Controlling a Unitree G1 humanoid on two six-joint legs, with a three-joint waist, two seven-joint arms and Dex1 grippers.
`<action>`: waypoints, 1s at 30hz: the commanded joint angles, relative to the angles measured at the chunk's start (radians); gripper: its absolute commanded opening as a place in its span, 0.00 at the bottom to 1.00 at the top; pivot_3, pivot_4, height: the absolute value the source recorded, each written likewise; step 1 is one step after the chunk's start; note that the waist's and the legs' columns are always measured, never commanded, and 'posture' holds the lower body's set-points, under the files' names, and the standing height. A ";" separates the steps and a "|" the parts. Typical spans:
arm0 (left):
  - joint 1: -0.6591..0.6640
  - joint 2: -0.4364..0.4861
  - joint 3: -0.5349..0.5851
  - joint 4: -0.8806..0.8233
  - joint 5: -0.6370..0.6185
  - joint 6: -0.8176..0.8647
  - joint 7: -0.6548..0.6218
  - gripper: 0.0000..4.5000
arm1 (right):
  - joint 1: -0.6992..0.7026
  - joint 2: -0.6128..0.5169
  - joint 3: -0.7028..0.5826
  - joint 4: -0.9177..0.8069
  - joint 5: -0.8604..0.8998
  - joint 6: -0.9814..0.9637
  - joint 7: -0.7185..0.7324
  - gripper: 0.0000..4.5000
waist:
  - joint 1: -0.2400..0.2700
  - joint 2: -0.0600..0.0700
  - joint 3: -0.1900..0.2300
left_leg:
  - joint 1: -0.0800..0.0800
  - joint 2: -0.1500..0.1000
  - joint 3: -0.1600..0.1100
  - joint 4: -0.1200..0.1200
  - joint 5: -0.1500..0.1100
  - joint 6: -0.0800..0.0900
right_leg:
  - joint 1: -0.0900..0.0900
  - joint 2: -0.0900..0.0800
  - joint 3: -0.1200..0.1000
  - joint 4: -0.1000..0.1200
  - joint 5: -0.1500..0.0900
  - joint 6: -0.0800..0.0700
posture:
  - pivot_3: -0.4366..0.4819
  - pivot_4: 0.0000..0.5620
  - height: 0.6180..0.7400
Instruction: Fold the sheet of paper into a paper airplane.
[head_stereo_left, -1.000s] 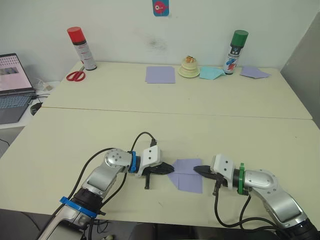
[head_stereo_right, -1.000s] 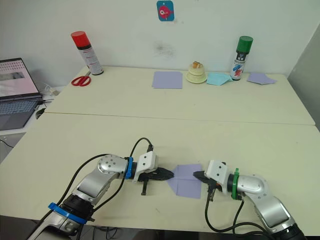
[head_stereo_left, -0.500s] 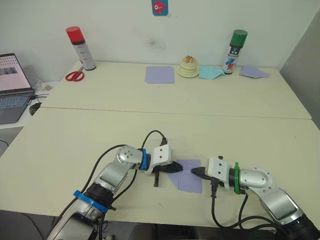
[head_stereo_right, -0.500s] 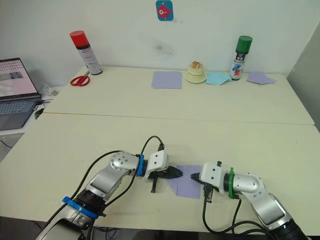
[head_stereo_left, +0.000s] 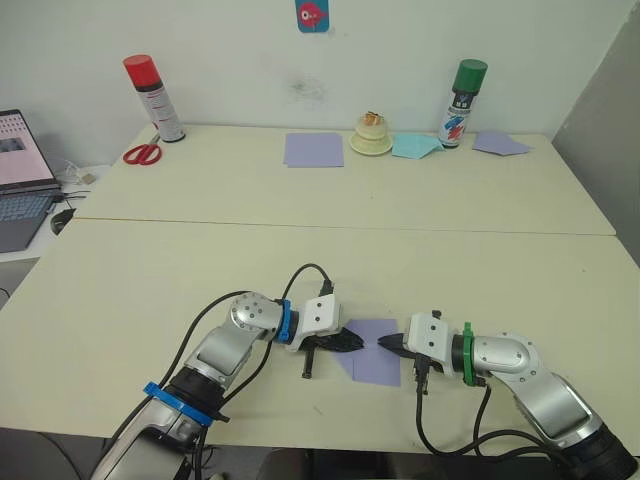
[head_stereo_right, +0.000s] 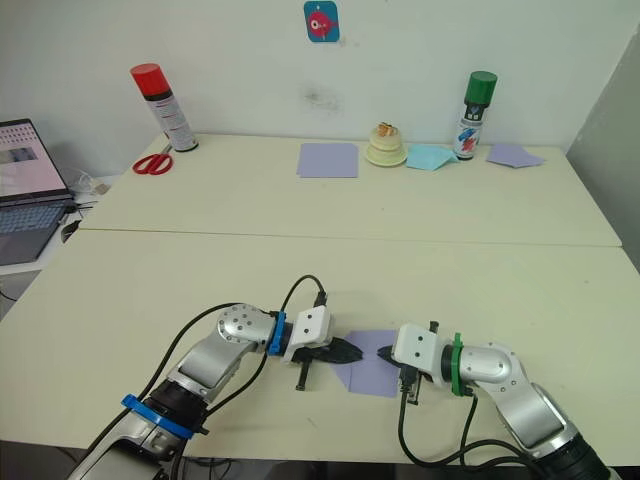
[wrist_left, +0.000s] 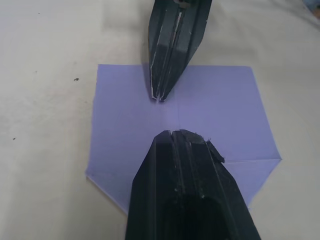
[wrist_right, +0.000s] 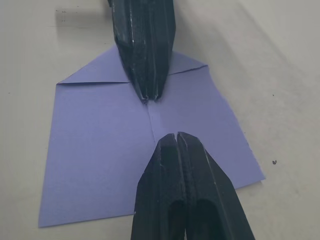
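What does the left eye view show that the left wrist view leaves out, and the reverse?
Left eye view alone: the far table's red-capped can, scissors, green-capped can, spare lavender sheet and a laptop.

Left wrist view alone: the centre crease running between the two fingertips, and both pairs of fingers closed.

Shared: the sheet of paper, flat with folded corners forming a point, left gripper and right gripper tip to tip over it.

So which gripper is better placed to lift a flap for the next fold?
Probably neither has a clear edge. The left gripper and right gripper, both shut, face each other tip to tip on the sheet of paper, along its centre crease.
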 joint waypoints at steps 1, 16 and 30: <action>0.052 0.050 -0.010 0.055 0.034 0.023 -0.012 0.00 | 0.021 -0.012 0.028 0.032 -0.028 0.045 0.010 0.01 | -0.001 0.000 0.000 | 0.000 0.000 0.000 0.000 0.000 0.000 | 0.000 0.000 0.000 0.000 0.000 0.000 | 0.48 0.27 1.00; 0.162 0.169 0.062 0.032 -0.024 0.067 -0.015 0.00 | 0.009 -0.012 0.043 0.064 -0.028 0.019 0.014 0.01 | -0.007 0.000 -0.002 | 0.004 0.006 0.000 -0.005 0.000 0.000 | 0.000 0.002 0.001 0.001 -0.002 -0.004 | 0.48 0.27 1.00; 0.180 0.181 0.065 0.013 -0.035 0.079 0.005 0.00 | -0.023 0.032 -0.089 -0.013 0.139 0.028 0.024 0.01 | -0.007 0.001 -0.001 | 0.004 0.009 0.000 -0.009 0.000 0.000 | -0.001 0.003 0.000 0.001 -0.003 -0.006 | 0.48 0.27 1.00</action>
